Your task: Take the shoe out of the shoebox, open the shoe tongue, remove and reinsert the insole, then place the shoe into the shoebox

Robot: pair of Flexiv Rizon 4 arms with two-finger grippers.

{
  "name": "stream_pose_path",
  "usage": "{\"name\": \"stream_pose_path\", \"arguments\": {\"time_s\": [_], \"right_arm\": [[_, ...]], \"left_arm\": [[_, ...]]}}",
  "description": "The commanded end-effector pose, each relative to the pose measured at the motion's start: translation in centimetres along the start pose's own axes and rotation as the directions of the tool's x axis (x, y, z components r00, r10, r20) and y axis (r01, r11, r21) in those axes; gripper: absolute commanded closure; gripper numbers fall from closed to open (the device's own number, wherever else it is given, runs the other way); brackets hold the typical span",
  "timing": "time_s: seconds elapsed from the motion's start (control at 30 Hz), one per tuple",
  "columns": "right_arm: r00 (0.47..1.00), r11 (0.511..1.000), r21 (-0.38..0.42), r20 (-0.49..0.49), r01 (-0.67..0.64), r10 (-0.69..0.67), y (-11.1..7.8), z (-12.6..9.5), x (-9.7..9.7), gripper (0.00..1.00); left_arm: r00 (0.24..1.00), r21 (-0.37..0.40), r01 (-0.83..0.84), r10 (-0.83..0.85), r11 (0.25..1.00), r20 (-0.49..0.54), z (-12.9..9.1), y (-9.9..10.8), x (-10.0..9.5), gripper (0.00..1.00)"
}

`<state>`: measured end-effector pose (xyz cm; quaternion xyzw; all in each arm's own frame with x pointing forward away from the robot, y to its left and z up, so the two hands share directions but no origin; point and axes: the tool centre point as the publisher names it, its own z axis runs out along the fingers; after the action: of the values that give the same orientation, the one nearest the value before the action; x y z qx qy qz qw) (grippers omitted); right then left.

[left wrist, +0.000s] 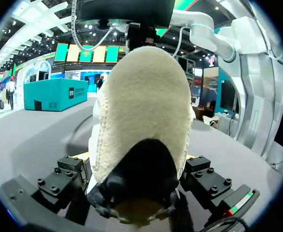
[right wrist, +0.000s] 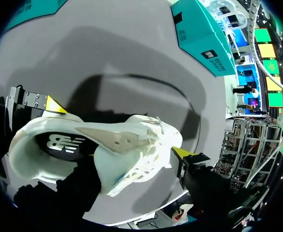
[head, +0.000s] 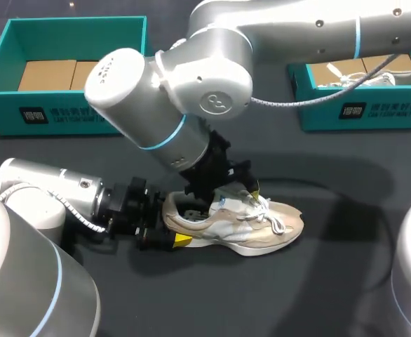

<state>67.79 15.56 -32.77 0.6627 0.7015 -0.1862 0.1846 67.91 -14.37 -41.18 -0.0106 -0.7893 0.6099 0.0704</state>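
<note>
A beige and white shoe (head: 242,226) lies on its sole on the dark table, toe pointing right. My left gripper (head: 172,230) sits at its heel, one yellow tip against the near side. In the left wrist view the heel (left wrist: 144,121) fills the space between both fingers (left wrist: 69,176), which press on it from two sides. My right gripper (head: 244,191) hangs over the laces. In the right wrist view the raised tongue (right wrist: 115,139) lies between its parted fingers, one yellow tip (right wrist: 181,152) beside the laces. The dark insole (right wrist: 64,144) shows inside the shoe.
A teal shoebox (head: 65,112) holding brown cardboard stands at the back left. A second teal box (head: 363,109) at the back right holds another white shoe (head: 395,76). The right arm's bulky links (head: 156,91) hang over the middle of the table.
</note>
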Motion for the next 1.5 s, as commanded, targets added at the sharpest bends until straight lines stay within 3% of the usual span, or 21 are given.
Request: {"name": "stream_pose_path", "arguments": {"time_s": [0.03, 0.3, 0.5, 0.77, 0.93, 1.23, 1.27, 1.33, 1.5], "right_arm": [[0.685, 0.685, 0.029, -0.017, -0.728, 0.728, -0.6, -0.4, -1.1, 0.38], [0.688, 0.686, 0.135, -0.040, -0.715, 0.725, -1.1, -1.3, -0.6, 0.38], [0.689, 0.687, 0.162, -0.051, -0.709, 0.723, -1.6, -1.5, 0.5, 0.32], [0.698, 0.694, 0.190, -0.057, -0.695, 0.714, -2.4, -1.7, 0.4, 0.33], [0.721, 0.716, 0.197, -0.060, -0.670, 0.691, -2.5, -1.8, -0.6, 0.51], [0.787, 0.785, 0.246, -0.114, -0.569, 0.606, -2.2, -0.9, -3.0, 0.70], [0.797, 0.799, 0.246, -0.133, -0.549, 0.589, -2.3, -0.7, -3.2, 0.76], [0.815, 0.816, 0.257, -0.141, -0.518, 0.562, -2.3, -0.6, -3.5, 1.00], [0.883, 0.897, 0.262, -0.220, -0.355, 0.414, -2.2, 0.3, -4.5, 1.00]], "left_arm": [[1.000, 0.000, 0.000, 0.000, 1.000, 0.002, 0.1, 0.3, -0.2, 1.00], [1.000, 0.000, 0.000, 0.000, 1.000, 0.002, 0.1, 0.3, -0.2, 1.00], [1.000, 0.000, 0.000, 0.000, 1.000, 0.002, 0.1, 0.3, -0.2, 1.00], [1.000, 0.000, 0.000, 0.000, 1.000, 0.002, 0.1, 0.3, -0.2, 1.00], [1.000, 0.000, 0.000, 0.000, 1.000, 0.002, 0.1, 0.3, -0.2, 1.00], [1.000, 0.000, 0.000, 0.000, 1.000, 0.002, 0.1, 0.3, -0.2, 1.00], [1.000, 0.000, 0.000, 0.000, 1.000, 0.002, 0.1, 0.3, -0.2, 1.00], [1.000, 0.000, 0.000, 0.000, 1.000, 0.002, 0.1, 0.3, -0.2, 1.00], [1.000, 0.000, 0.000, 0.000, 1.000, 0.002, 0.1, 0.3, -0.2, 1.00]]}}
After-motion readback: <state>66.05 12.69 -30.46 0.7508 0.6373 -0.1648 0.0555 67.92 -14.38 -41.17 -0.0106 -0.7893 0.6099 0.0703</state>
